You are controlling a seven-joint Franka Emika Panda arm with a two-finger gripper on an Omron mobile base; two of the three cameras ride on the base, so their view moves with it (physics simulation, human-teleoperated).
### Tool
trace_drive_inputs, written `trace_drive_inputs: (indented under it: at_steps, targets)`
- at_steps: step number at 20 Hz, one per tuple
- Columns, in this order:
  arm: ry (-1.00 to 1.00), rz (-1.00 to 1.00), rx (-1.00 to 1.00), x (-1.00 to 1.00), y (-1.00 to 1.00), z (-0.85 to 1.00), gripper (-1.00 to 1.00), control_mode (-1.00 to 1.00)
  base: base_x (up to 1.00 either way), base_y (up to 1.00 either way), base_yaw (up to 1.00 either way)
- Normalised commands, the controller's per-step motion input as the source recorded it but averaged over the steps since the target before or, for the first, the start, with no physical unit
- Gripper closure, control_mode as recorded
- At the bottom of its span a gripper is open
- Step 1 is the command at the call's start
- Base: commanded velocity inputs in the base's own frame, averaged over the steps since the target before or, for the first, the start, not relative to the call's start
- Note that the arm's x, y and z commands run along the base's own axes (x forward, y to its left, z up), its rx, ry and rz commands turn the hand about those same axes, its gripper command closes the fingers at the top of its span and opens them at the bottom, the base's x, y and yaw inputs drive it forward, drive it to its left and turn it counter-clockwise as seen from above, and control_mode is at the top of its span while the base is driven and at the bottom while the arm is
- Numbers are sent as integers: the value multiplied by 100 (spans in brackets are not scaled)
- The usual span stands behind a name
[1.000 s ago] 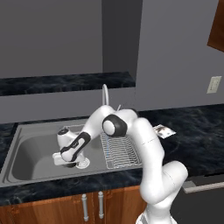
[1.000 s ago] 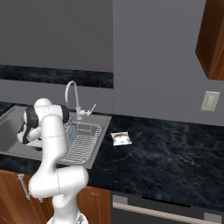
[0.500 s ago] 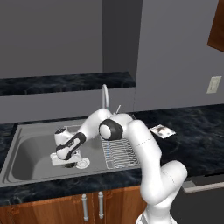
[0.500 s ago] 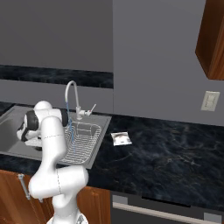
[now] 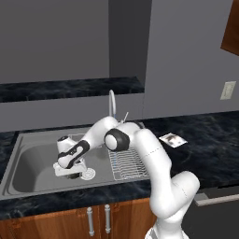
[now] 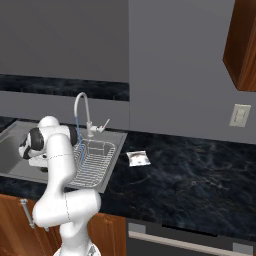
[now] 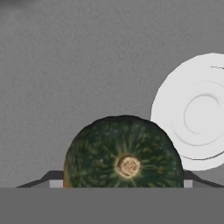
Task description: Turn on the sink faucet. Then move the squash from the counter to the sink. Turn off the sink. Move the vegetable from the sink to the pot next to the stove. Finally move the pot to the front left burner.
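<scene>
- You have the gripper (image 5: pixel 70 172) down low in the left basin of the sink (image 5: pixel 28 156), the arm reaching in from the right over the divider.
- In the hand view the squash (image 7: pixel 124 154) sits right at the gripper, stem end facing the camera, on the grey basin floor. It lies between the two fingers, whose tips only just peek out at either side of it.
- The jaws stand wide, about as wide as the squash. You cannot tell from the pictures whether the pads press on it or merely flank it, so treat the grip as unsettled.
- Just beside the squash, to its right in the hand view, is the round pale drain (image 7: pixel 199 114). In the left base view the drain (image 5: pixel 87 174) shows just right of the hand.
- The right basin holds a wire rack (image 6: pixel 92 162).
- The faucet (image 6: pixel 81 112) rises at the far edge of the sink, its spout arching over the rack side, and a thin blue stream (image 6: pixel 78 137) falls from it.
- On the counter (image 6: pixel 190 175) right of the sink lies a small flat packet (image 6: pixel 137 158), well apart from the basin.
</scene>
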Motion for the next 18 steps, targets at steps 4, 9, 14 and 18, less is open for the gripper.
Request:
trace_drive_inputs:
  at_steps: [4,9,14,18]
  targets:
    - [-1,0,0,-3,-4,-3,-100,-100,0,0,0]
    - [-3,0,0,-8,-4,9,-100,-100,0,0,0]
    - [0,-2,0,-9,-5,18,-100,-100,0,0,0]
    - [0,-4,0,-10,-11,31,-100,-100,0,0,0]
